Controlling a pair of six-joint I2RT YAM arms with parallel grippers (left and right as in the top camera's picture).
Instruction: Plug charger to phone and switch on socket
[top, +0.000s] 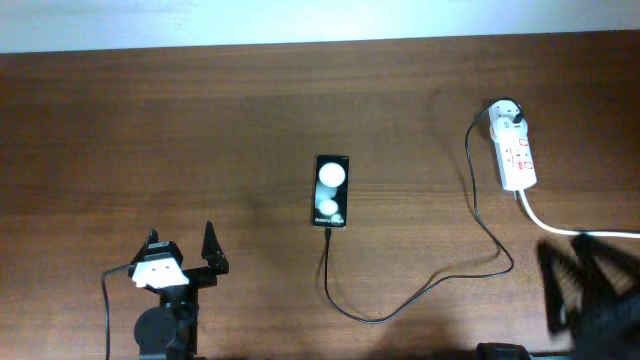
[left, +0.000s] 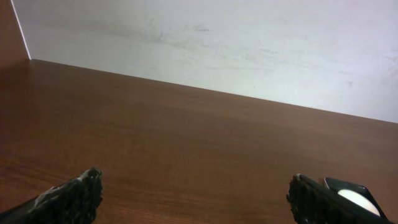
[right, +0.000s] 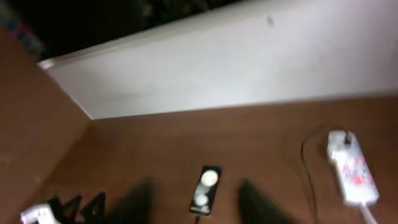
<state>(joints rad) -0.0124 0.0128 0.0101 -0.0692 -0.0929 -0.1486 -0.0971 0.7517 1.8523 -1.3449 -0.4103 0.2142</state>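
Note:
The black phone (top: 332, 190) lies face up at the table's middle, two white round patches on its glass. The thin black charger cable (top: 372, 317) runs from the phone's near edge, loops toward the front and climbs right to a plug head (top: 507, 112) at the far end of the white socket strip (top: 518, 155). My left gripper (top: 185, 252) is open and empty, front left of the phone. My right gripper (top: 580, 285) is blurred at the front right, open and empty. In the right wrist view, its fingers (right: 194, 186) frame the phone (right: 207, 186), and the socket (right: 353, 171) is at the right.
The socket's thick white cord (top: 570, 228) runs off the right edge. A white wall (left: 249, 50) borders the table's far edge. The left wrist view shows bare brown tabletop between my open fingers (left: 199, 199), with the phone's corner (left: 356, 198) at the lower right.

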